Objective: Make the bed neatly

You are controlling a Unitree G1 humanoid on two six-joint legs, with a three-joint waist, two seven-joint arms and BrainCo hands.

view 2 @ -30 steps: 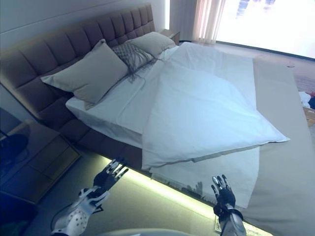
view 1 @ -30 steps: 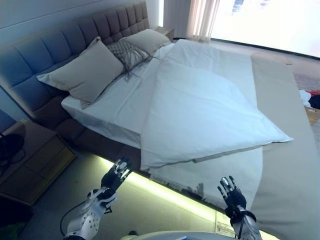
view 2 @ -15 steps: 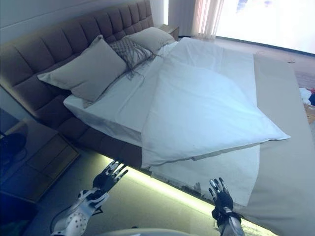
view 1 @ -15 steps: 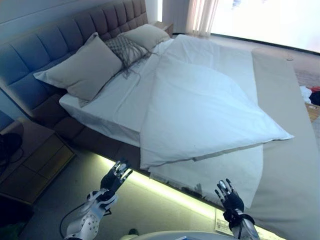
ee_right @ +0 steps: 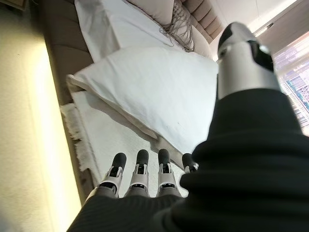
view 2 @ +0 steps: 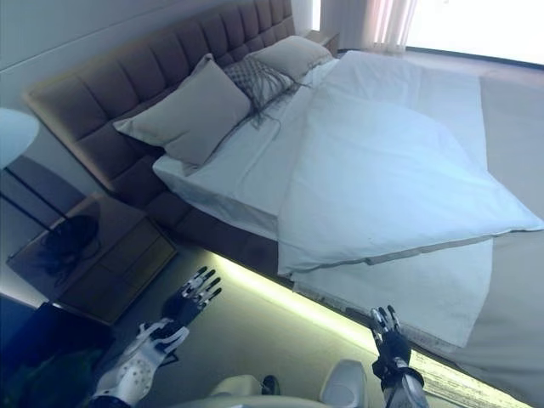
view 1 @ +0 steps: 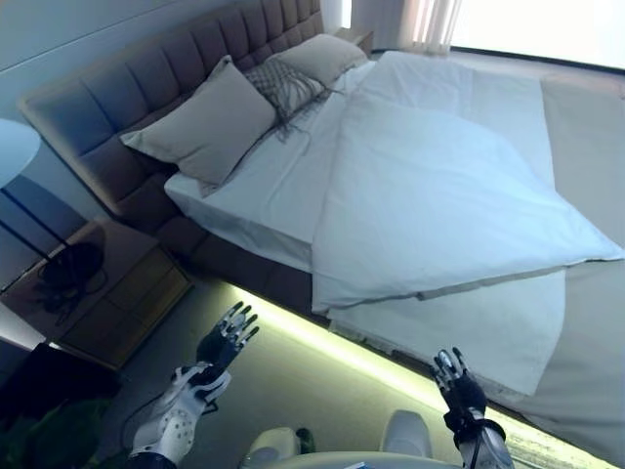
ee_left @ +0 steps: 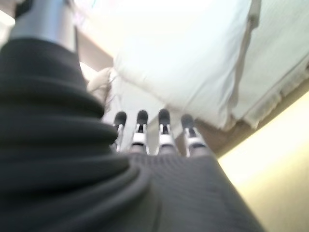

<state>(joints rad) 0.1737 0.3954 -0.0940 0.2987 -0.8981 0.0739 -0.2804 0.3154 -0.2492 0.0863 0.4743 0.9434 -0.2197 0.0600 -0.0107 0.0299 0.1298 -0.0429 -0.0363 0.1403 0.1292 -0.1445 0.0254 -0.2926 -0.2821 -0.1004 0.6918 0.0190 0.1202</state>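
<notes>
A bed with a padded headboard (view 1: 146,78) carries a white duvet (view 1: 439,205) lying askew, its near corner (view 1: 327,298) hanging over the side edge. A fringed white blanket (view 1: 479,327) lies under it, over a beige cover (view 1: 591,127). Three pillows lie at the head: a large beige one (view 1: 210,122), a patterned one (view 1: 288,86) and another beige one (view 1: 332,57). My left hand (view 1: 225,340) is open and empty, over the floor short of the bed's side. My right hand (view 1: 457,383) is open and empty, just below the blanket's fringe. The duvet also shows in the right wrist view (ee_right: 145,92).
A wooden nightstand (view 1: 117,293) stands left of the bed with a dark object (view 1: 63,278) on it. A lamp shade (view 1: 15,147) shows at the far left. A lit strip (view 1: 332,337) runs under the bed's side.
The whole picture has shifted right and slightly up, so the camera has moved; the nightstand and lamp now show more. Both hands stay open and low before the bed's side.
</notes>
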